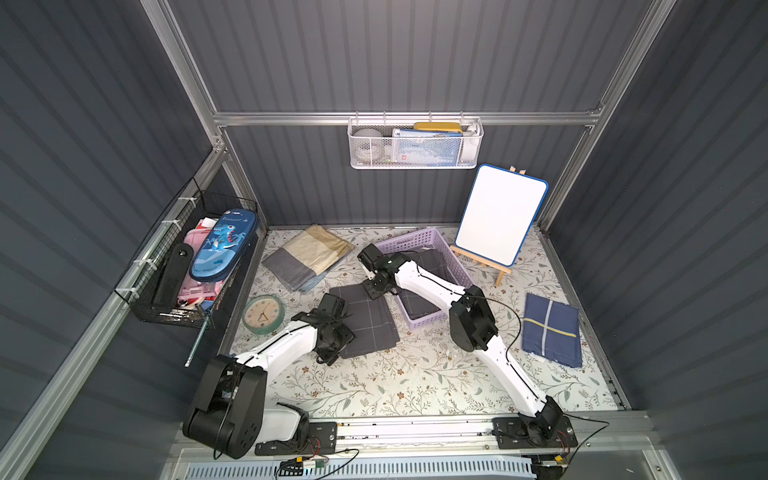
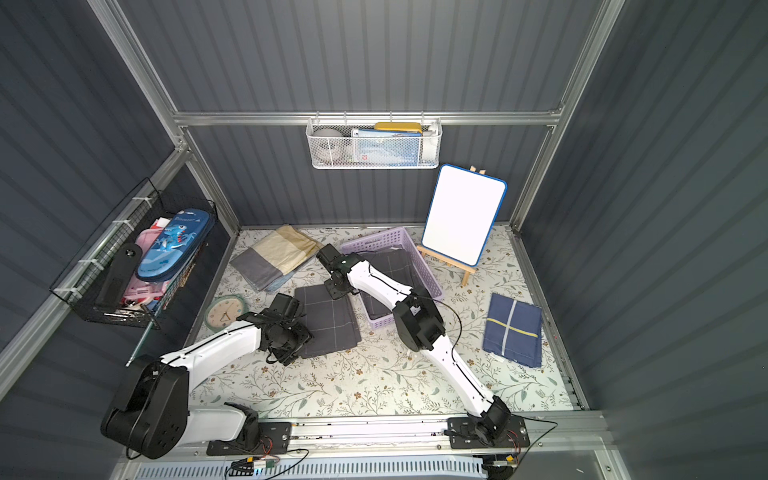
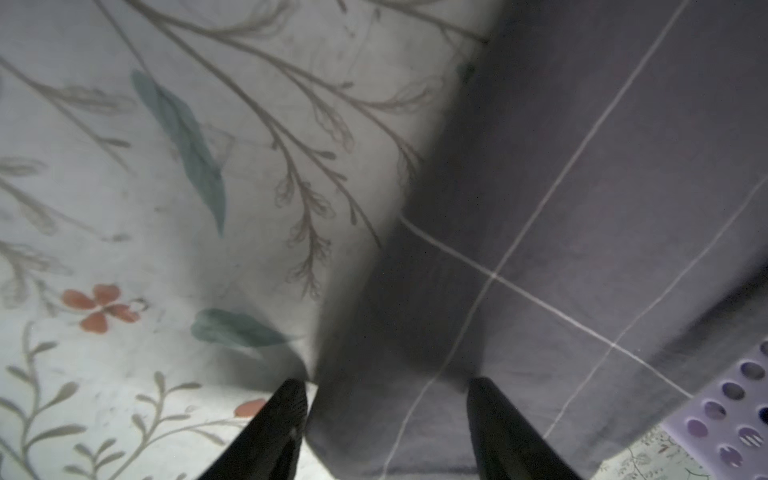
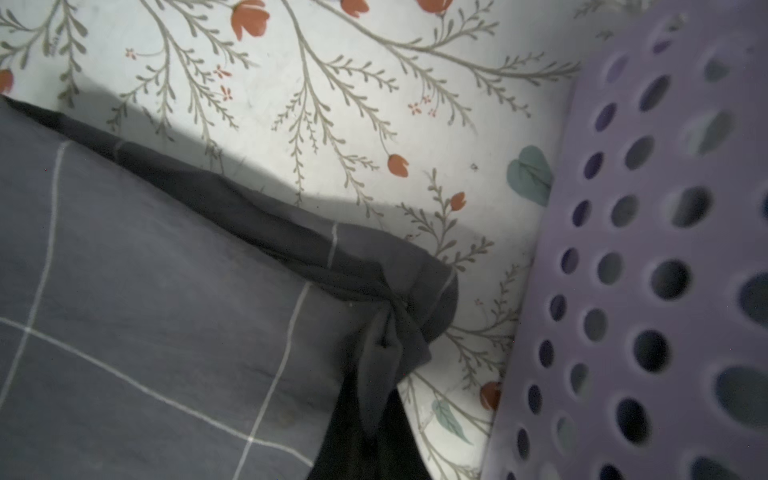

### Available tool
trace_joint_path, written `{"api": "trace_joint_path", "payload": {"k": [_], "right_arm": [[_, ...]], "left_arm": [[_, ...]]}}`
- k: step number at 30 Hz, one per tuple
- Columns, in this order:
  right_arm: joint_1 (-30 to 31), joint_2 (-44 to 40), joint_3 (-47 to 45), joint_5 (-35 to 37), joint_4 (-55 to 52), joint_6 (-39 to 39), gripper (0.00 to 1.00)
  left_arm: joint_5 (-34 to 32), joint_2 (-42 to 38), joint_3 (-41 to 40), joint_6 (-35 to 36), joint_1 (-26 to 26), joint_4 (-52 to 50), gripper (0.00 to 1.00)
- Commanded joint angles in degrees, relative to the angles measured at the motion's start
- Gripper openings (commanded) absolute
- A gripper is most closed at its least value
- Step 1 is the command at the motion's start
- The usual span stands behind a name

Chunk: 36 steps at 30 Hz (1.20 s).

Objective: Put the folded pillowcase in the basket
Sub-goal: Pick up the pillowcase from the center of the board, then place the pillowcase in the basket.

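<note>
Pillowcase point(image 1: 368, 322): grey with a thin white grid, folded flat, in the middle of the counter point(image 1: 415, 382). It is not in the basket point(image 1: 415, 239).

Basket: lavender, set askew toward the back edge, right of centre. Its left long wall runs just beside the pillowcase's far right corner. In the right wrist view a strip of bare counter shows between that corner and the perforated wall point(image 4: 665, 249). Another grey gridded cloth point(image 1: 419, 305) already lies inside the basket.

Right hand point(image 1: 375, 289): down at the pillowcase's far corner, closed on it. In the right wrist view the cloth point(image 4: 145, 332) bunches into a twist where the fingertips pinch it, and the fold edge is pulled up slightly off the counter.

Left hand point(image 3: 386, 390): down at the pillowcase's left edge, near the corner facing the front. It is open. The two black fingers point(image 3: 286, 415) stand apart with the cloth edge point(image 3: 582, 249) between them, one at the counter side and one over the cloth. I cannot tell whether either tip touches the cloth.

Also on the counter:
- Clock point(image 1: 263, 313) at the left edge.
- Beige-and-grey cloth point(image 1: 309, 255) in the back left corner.
- Navy cloth point(image 1: 550, 330) at the right edge.
- Whiteboard point(image 1: 500, 214) on an easel in the back right corner.
</note>
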Motion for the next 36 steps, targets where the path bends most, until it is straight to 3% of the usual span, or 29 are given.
{"api": "trace_joint_path", "payload": {"k": [1, 8, 10, 12, 15, 23, 31, 36], "right_arm": [[-0.1, 0.2, -0.4, -0.1, -1.6, 1.0, 0.00], [-0.1, -1.4, -3.2, 0.3, -0.9, 1.3, 0.00], [-0.2, -1.8, -3.8, -0.1, -0.8, 1.5, 0.00], [-0.1, -2.1, -4.1, -0.2, -0.9, 1.6, 0.00], [-0.1, -2.6, -4.7, -0.3, -0.9, 1.6, 0.00], [0.2, -5.7, -4.9, -0.4, -1.7, 3.5, 0.00], [1.3, -16.1, -5.2, -0.5, 0.1, 4.9, 0.00], [1.1, -20.7, -4.6, 2.7, -1.8, 4.9, 0.00]], "left_arm": [[-0.7, -0.4, -0.1, -0.2, -0.2, -2.2, 0.68], [-2.2, 0.3, 0.7, -0.5, -1.0, -4.5, 0.67], [-2.0, 1.8, 0.7, 0.1, -1.0, -2.5, 0.56], [-2.0, 3.0, 0.7, 0.2, -1.0, -1.3, 0.30], [-2.1, 2.5, 0.3, 0.1, -1.0, -0.7, 0.11], [-1.9, -6.0, 0.7, -0.4, -1.1, -4.7, 0.10], [-2.2, -13.0, 10.3, 0.4, -2.4, -12.5, 0.08], [-0.1, -14.6, 16.3, 0.3, -3.9, -11.9, 0.08]]}}
